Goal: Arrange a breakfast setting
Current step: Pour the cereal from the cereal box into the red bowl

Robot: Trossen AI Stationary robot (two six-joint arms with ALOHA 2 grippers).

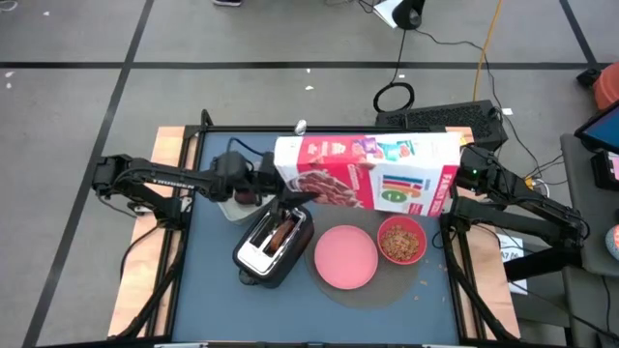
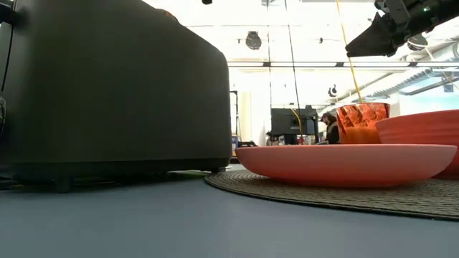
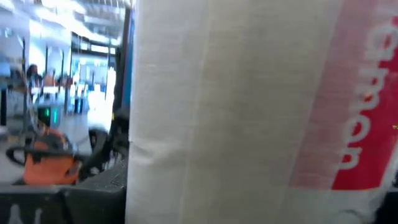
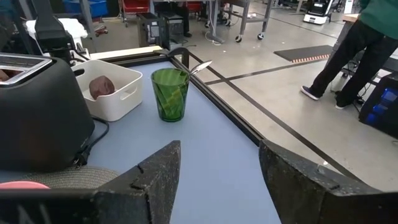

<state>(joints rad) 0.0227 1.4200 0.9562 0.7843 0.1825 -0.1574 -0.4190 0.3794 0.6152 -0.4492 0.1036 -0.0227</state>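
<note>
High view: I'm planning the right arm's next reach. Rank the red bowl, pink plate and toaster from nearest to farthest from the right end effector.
1. Red bowl: on the table's right side, closest to the right end effector.
2. Pink plate: mid-table, beside the bowl.
3. Toaster: farthest, on the left arm's side.

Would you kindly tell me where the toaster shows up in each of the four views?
High view: the toaster stands left of centre, beside the pink plate.
Low view: the toaster fills the picture's left, dark and close.
Left wrist view: not in it; a cereal box blocks the picture.
Right wrist view: the toaster is at the left edge, before the white container.
Shared landmark: the pink plate, next to the toaster.
</note>
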